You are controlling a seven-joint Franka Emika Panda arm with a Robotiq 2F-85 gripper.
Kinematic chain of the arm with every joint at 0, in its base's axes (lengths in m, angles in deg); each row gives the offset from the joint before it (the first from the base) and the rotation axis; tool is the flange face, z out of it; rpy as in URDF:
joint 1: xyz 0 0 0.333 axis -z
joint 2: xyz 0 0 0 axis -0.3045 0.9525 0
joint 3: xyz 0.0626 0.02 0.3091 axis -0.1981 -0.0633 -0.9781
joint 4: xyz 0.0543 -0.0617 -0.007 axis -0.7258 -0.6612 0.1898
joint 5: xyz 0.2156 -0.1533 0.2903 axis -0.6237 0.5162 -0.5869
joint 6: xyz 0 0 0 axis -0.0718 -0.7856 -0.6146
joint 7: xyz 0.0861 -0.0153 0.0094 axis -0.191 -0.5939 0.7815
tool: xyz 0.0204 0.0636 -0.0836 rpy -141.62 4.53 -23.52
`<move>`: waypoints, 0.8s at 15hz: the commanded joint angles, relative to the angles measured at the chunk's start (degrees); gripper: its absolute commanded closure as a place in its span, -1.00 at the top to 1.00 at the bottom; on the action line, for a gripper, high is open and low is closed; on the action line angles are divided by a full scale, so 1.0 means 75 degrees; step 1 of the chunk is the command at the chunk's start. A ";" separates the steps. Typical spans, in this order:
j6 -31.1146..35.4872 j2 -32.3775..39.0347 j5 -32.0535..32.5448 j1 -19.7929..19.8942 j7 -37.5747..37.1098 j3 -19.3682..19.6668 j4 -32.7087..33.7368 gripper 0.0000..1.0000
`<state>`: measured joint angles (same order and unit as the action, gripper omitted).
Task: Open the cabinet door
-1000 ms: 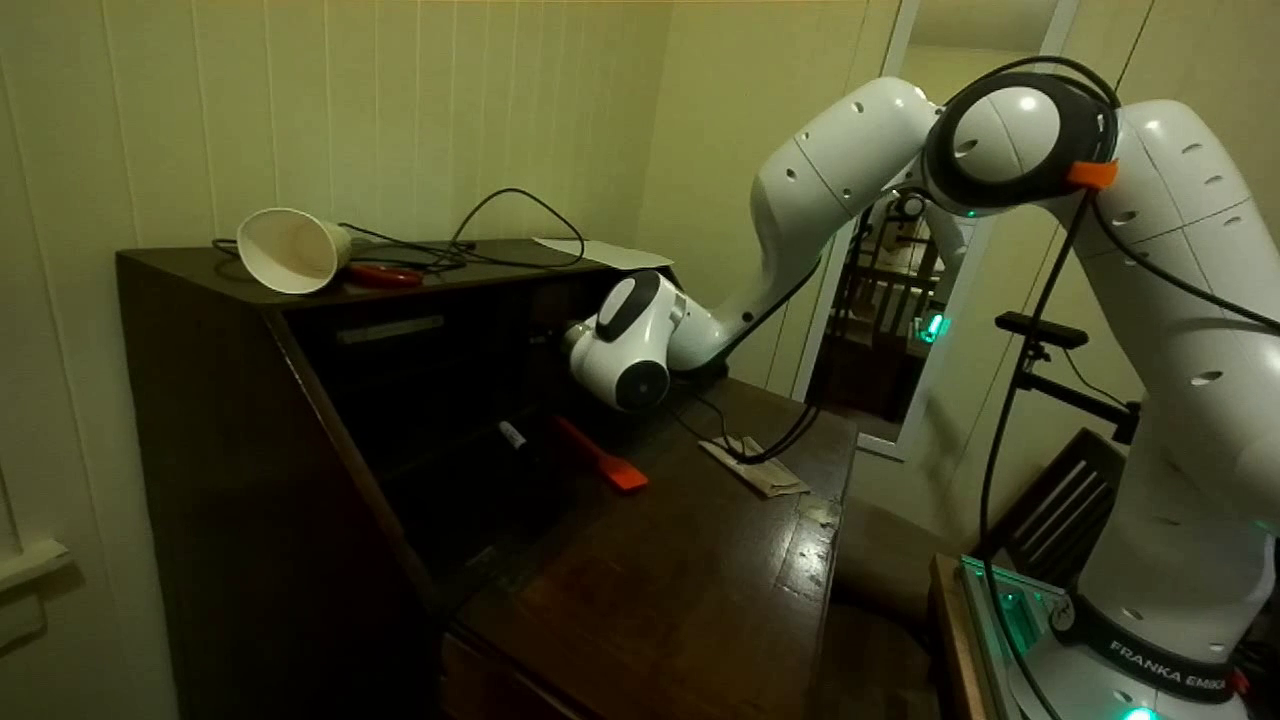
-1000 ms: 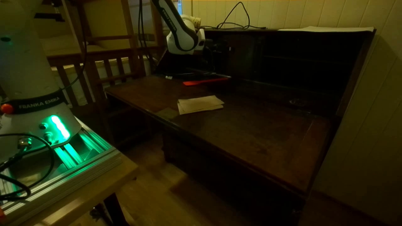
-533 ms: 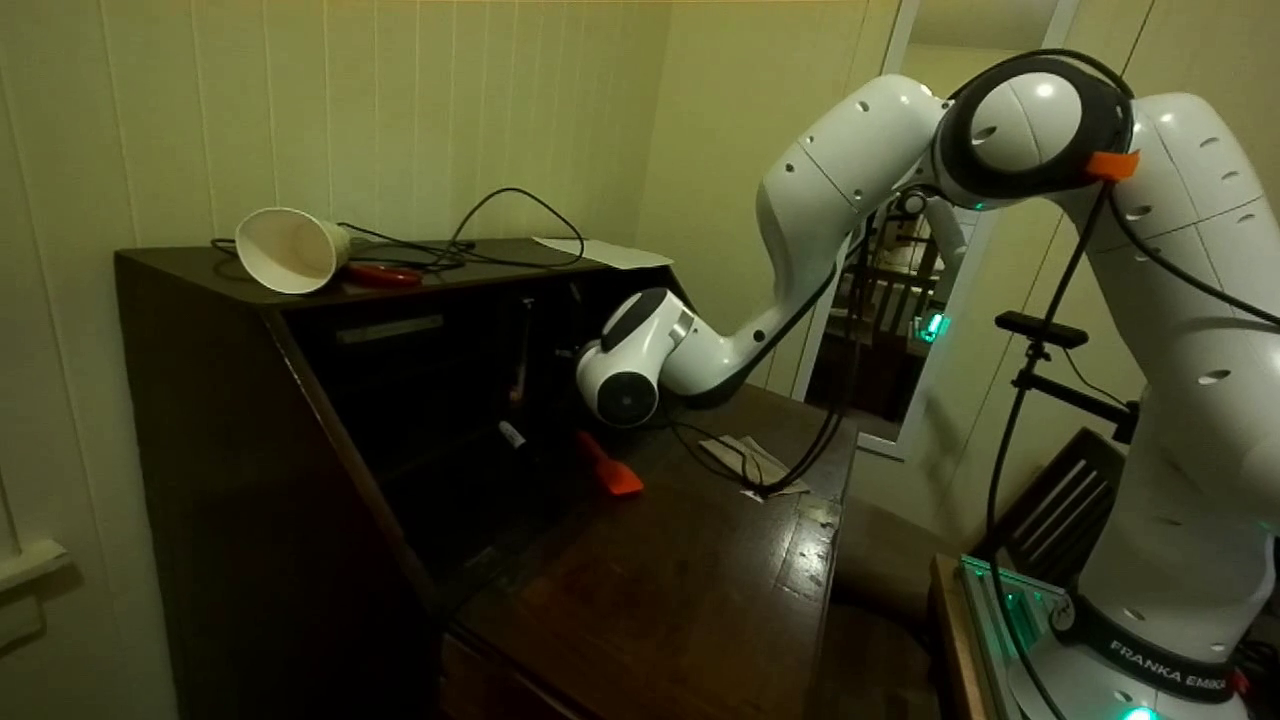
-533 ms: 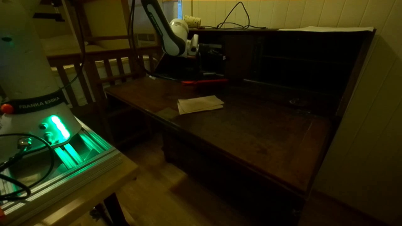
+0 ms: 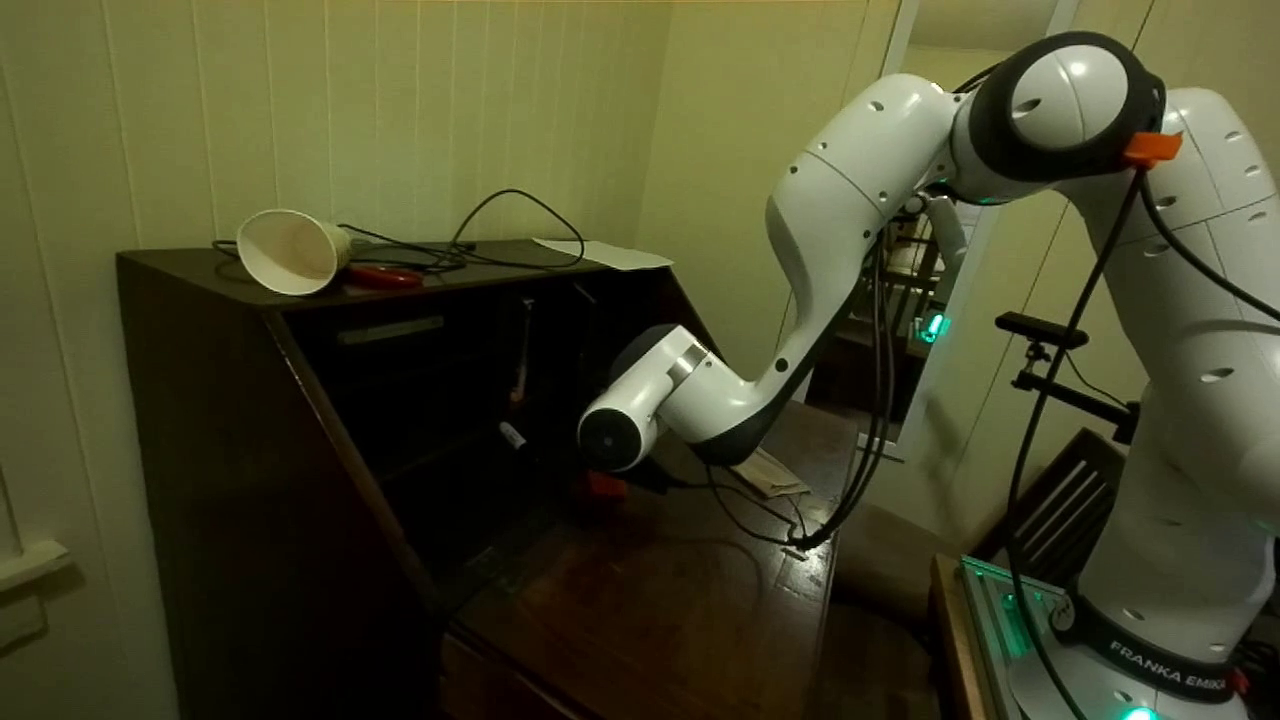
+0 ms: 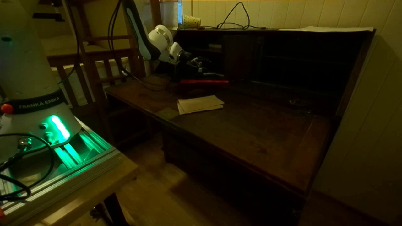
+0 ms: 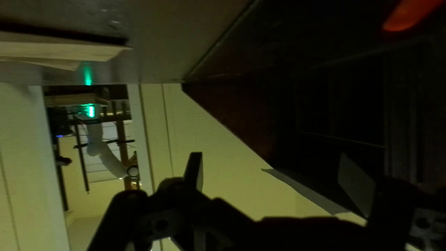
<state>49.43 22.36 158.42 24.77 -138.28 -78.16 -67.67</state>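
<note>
Gripper (image 7: 273, 169) released, fingers (image 7: 357, 186) well apart, over the tabletop (image 6: 267, 135). Slant-front desk cabinet (image 5: 230, 450), dark brown wood, stands beside the panelled wall (image 5: 360, 110), compartments (image 6: 301, 69) exposed. Paper cup (image 5: 288, 252) lies sideways on top of the cabinet; folded paper (image 6: 200, 104) on the tabletop.

The cabinet (image 5: 230, 440) is dark brown, arm (image 5: 835, 255) is white with black bits, cup (image 6: 192, 22) near the cabinet top's corner is cream with speckles, and that long thing (image 6: 204, 82) is red-orange.
</note>
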 commanded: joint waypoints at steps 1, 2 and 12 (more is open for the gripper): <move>0.0146 -0.0383 -0.1492 -0.0163 -0.0190 0.0282 -0.0078 1.00; 0.0147 -0.0509 -0.1801 -0.0207 -0.0167 0.0361 0.0023 1.00; 0.2627 -0.2373 0.0256 -0.0638 -0.0331 0.0830 -0.1416 1.00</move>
<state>62.18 8.78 154.86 20.99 -138.24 -73.12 -73.28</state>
